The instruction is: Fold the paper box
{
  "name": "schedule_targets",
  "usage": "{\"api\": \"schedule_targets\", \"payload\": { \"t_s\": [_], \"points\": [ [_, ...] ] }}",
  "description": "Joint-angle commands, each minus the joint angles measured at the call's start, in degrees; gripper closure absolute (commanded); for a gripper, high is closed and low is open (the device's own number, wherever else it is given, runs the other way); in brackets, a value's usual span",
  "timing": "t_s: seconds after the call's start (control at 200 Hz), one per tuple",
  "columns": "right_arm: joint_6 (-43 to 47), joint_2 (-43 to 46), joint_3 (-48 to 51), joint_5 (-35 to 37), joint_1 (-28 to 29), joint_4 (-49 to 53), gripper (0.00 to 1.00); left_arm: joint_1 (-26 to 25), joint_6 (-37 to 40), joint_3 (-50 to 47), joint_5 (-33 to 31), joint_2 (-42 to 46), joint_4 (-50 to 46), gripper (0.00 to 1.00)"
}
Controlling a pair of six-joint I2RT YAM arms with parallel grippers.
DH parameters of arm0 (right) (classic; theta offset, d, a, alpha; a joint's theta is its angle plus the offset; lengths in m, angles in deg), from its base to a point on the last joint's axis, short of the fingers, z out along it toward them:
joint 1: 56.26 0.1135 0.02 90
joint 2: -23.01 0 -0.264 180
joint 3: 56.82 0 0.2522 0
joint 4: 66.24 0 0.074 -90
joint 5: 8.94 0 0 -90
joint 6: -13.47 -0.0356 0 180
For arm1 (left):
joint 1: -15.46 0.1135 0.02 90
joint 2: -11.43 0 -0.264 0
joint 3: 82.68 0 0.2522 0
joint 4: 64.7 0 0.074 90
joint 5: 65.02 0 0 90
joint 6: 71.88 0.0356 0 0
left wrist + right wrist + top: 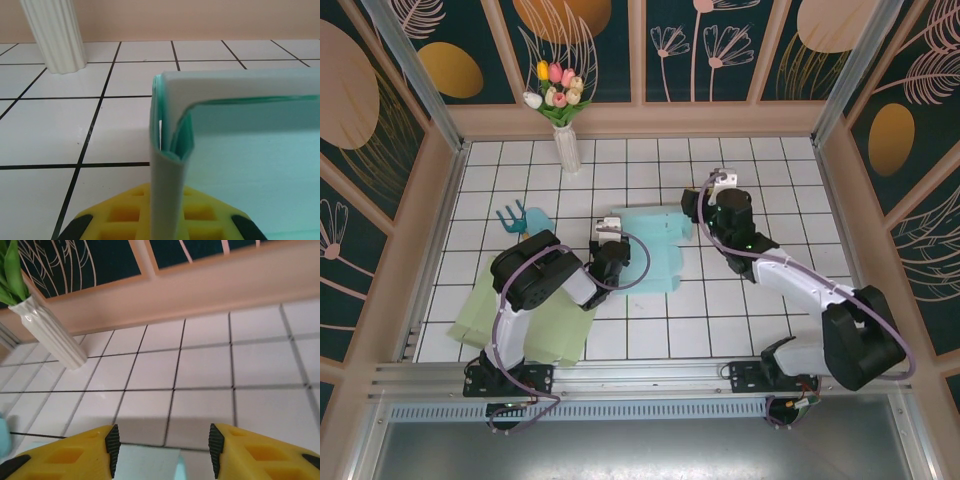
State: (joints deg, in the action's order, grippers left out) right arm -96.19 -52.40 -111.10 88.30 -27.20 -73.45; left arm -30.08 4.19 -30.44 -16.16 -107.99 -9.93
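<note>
Paper box, seemingly light and crease-prone, looks best gripped by a wall edge: left jaws pinch one, right jaws stand spread nearby.

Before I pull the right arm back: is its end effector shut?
No; in the right wrist view the right end effector has its fingers well apart, with white tile showing between them.

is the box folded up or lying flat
Partly folded: the box lies mostly flat from above, but the left wrist view shows one edge doubled over.
</note>
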Motion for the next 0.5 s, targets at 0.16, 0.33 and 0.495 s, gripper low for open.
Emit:
{"api": "schedule_targets", "payload": {
  "t_s": [0.16,0.33,0.495],
  "points": [
    [-19.37,-6.44,6.24,-12.80,1.25,-15.81,0.44,0.38,2.77,-1.48,0.97,-2.05,-1.05,1.00],
    [-22.66,-11.34,6.59,-16.89,1.96,-22.01,0.43,0.45,2.68,-1.56,0.81,-2.05,-0.86,1.00],
    [-21.78,-13.63,6.06,-12.98,3.46,-22.18,0.43,0.38,2.64,-1.56,0.89,-2.05,-0.77,1.00]
  ]
}}
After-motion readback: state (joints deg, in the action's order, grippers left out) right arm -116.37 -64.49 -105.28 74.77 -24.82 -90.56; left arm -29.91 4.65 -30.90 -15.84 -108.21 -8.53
